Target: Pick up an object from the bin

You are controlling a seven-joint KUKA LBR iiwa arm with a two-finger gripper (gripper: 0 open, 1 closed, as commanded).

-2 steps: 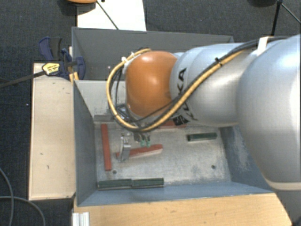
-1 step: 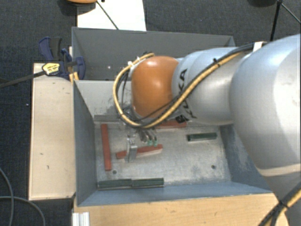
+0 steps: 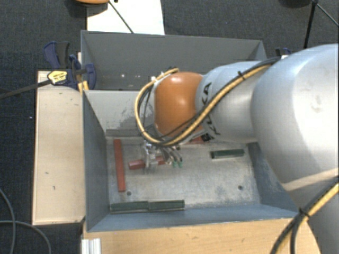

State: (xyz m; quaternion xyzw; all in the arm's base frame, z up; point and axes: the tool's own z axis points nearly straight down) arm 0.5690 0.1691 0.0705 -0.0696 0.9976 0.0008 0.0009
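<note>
Dark speckled carpet [image 3: 21, 15] — all around

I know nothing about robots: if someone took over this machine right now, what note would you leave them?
Gripper: low over the floor of the bin, left of centre; its grip state is unclear.
Things: a short red piece lies just to the gripper's left; I cannot tell whether they touch. A long red stick lies near the left wall, two dark green bars lie along the near wall, and a third green bar lies to the right.
Done: the arm is down in the bin.
Left: nothing is visibly held, so grasping one thing and lifting it out remains.
</note>
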